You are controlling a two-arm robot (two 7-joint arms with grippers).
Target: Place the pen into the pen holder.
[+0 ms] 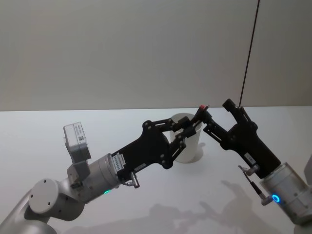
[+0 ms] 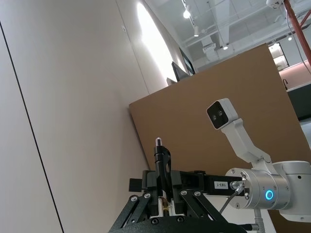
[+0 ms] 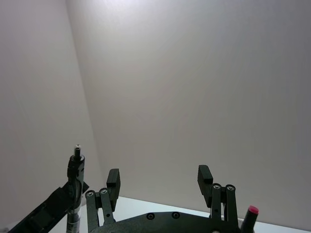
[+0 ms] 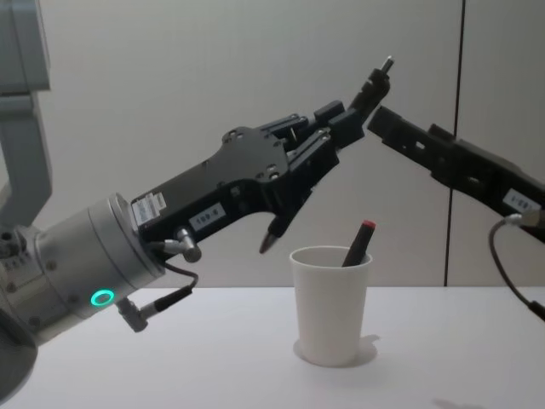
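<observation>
A plain grey wall is standing behind a white table. In the head view the left gripper is reaching from the lower left across the front of the pen holder. The right gripper is reaching up from the lower right, just beside it.

In the left wrist view the left jaws are pinching the pen partway along its barrel, with its upper end sticking out past them.

In the right wrist view the right fingers are standing spread with nothing between them. The pen is sitting off to one side of the gap.

In the chest view the pen is slanting steeply. Its low tip is hanging above the holder's rim and to its left, apart from it, and its high end is near the right gripper. A red-capped pen is leaning inside the cup against the right of the rim.

The step looks like handing the pen over to the right gripper. To do it well, the left arm should be holding still until the right jaws have closed on the pen's upper part. The right arm should then be tilting the barrel nearer upright and aiming for the free left part of the cup. The tip should be going down past the rim before the jaws are letting go, since the light cup could tip if its wall is nudged.
</observation>
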